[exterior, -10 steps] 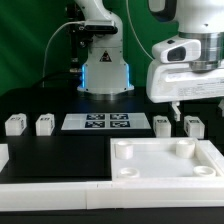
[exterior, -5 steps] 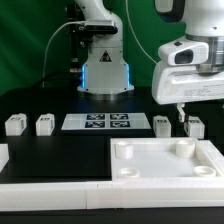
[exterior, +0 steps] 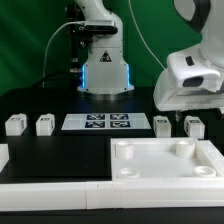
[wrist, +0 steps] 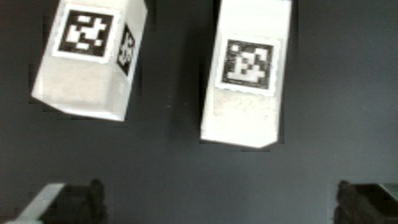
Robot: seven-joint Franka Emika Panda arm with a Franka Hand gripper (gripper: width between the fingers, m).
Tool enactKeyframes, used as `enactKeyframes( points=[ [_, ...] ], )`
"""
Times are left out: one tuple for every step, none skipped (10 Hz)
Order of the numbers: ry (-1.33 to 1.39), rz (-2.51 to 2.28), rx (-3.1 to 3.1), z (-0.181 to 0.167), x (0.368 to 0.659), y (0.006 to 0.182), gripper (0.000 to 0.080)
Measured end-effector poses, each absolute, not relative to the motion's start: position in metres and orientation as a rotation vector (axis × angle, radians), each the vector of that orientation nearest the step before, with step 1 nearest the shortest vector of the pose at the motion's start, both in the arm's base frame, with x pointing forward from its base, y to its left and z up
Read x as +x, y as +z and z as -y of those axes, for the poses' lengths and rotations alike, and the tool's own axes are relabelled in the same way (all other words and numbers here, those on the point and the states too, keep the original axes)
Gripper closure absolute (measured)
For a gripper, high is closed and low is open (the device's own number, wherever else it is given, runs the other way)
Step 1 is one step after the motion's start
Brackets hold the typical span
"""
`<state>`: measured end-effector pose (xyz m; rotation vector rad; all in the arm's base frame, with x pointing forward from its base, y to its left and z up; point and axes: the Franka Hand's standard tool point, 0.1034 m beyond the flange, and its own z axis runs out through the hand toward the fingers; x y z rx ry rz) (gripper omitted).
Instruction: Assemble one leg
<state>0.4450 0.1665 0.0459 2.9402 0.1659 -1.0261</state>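
Observation:
Four small white legs with marker tags stand in a row on the black table: two at the exterior view's left (exterior: 14, 124) (exterior: 44, 124) and two at its right (exterior: 162, 124) (exterior: 194, 125). My gripper (exterior: 186, 108) hangs just above the two right legs. Its fingertips are hard to see in the exterior view. In the wrist view, two tagged legs (wrist: 89, 55) (wrist: 249, 72) lie ahead of my gripper (wrist: 221, 205). Its dark fingertips (wrist: 68, 205) are wide apart with only bare table between them. It is open and holds nothing.
The big white tray-like piece (exterior: 126, 172) with round corner sockets lies at the front. The marker board (exterior: 97, 122) lies between the leg pairs. The robot base (exterior: 105, 72) stands at the back. A white strip (exterior: 50, 186) runs along the front edge.
My gripper has tilted, staying over the two right legs. The legs have not moved.

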Motion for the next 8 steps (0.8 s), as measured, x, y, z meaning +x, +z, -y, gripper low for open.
enactKeyframes(
  points=[
    [-1.146,-0.168,2.886,-0.166,0.443,0.042,0.0150],
    [-1.192,-0.170,2.866,-0.168,0.444,0.038,0.0150],
    [-1.159,-0.171,2.885,-0.169,0.446,0.034,0.0150],
    [-1.158,-0.171,2.884,-0.169,0.444,0.035,0.0150],
    [-1.160,-0.171,2.884,-0.169,0.444,0.034,0.0150],
    [-1.160,-0.171,2.884,-0.169,0.444,0.034,0.0150],
    [-1.159,-0.168,2.883,-0.169,0.444,0.034,0.0150],
    [-1.148,-0.155,2.882,-0.173,0.441,0.030,0.0150]
  ],
)
